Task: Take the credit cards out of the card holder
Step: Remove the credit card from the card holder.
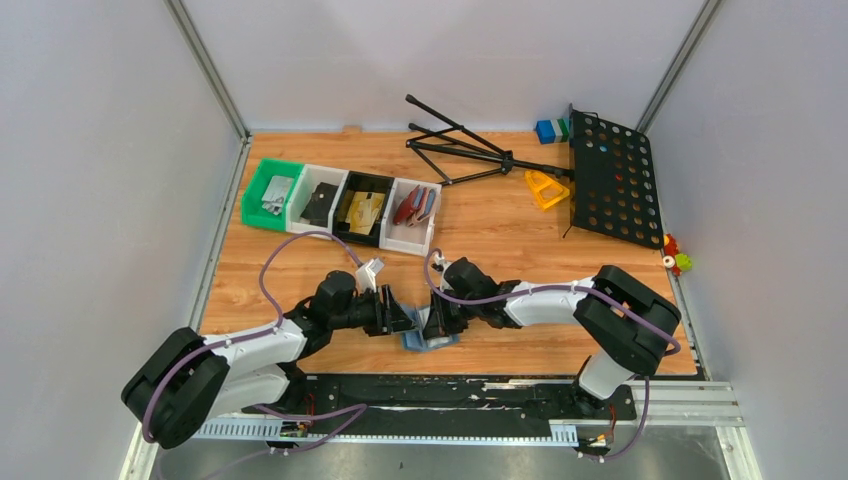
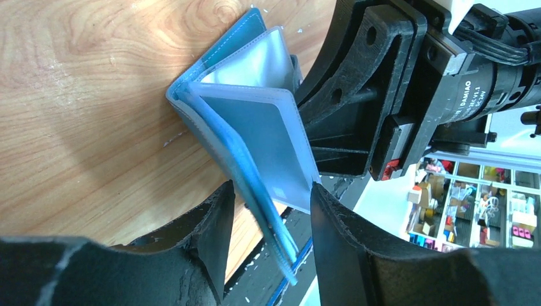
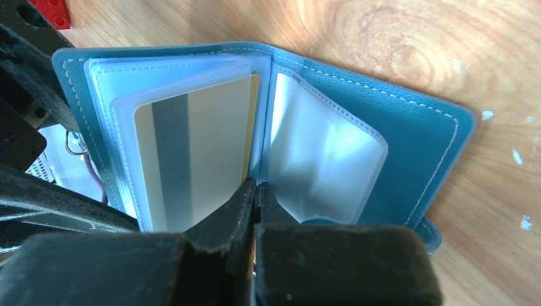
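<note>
Right gripper [image 3: 255, 191] fills my closest view, jaws pinched together at the central fold of the card holder [image 3: 408, 127], which lies open on the table [image 1: 500, 230] between both arms. Beside that fold, a clear sleeve [image 3: 124, 105] holds a gold-tan credit card [image 3: 204, 146]. Left gripper [image 2: 269, 194] stands half wide around the holder's leaves. Beyond the holder, a white bin [image 1: 406, 245] holds dark red wallets [image 1: 408, 205].

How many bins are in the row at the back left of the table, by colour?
green bin: 1
white bins: 2
black bin: 1
Total: 4
</note>
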Available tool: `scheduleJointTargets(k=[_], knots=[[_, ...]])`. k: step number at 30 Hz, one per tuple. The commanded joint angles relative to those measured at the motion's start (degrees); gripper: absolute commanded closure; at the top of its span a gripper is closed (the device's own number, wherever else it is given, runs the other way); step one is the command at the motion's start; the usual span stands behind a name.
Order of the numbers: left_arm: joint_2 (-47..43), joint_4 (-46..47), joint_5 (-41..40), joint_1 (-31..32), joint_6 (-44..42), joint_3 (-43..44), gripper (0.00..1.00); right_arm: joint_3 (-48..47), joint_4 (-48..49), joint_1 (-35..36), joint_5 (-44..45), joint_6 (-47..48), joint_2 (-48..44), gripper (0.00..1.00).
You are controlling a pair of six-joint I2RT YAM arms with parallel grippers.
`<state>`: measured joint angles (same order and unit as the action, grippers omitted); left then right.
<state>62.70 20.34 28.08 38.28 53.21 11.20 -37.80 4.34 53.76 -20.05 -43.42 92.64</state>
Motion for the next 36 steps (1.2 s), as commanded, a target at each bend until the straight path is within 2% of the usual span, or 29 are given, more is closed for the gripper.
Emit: scheduleJointTargets(k=[1,8,14,17,25,29,36], knots=[[0.8,0.0,-0.3,0.2,-1.8,1.2,0.46,-2.1,0.3,0.6,-0.1,1.1,0.5,1.0],[0.1,-0.7,-0.1,0.2,-1.8,1.5,0.4,-2.8,-0.8,1.2,0.5,1.6,0.9,1.0],[0.2,-1.8,-0.4,0.2,-2.2,1.8,0.39,-3.7,-1.7,1.9,1.0,2.0,0.8,1.0],[1.2,-3.2,-0.6,0.2,-2.3,2.3,0.4,-5.0,-3.9,2.7,2.7,3.0,0.7,1.0],[0.4,-14.5,-3.6,0.2,-6.4,6.0,0.51,-5.9,-8.2,3.6,5.4,4.1,-0.3,0.97],[0.6,-15.5,-3.7,0.2,-6.8,6.5,0.57,-4.6,-7.1,3.3,4.7,3.8,-2.2,0.93],[0.8,-15.5,-3.6,0.2,-6.9,6.4,0.6,-1.0,-2.7,1.8,1.7,1.8,-6.3,0.85]])
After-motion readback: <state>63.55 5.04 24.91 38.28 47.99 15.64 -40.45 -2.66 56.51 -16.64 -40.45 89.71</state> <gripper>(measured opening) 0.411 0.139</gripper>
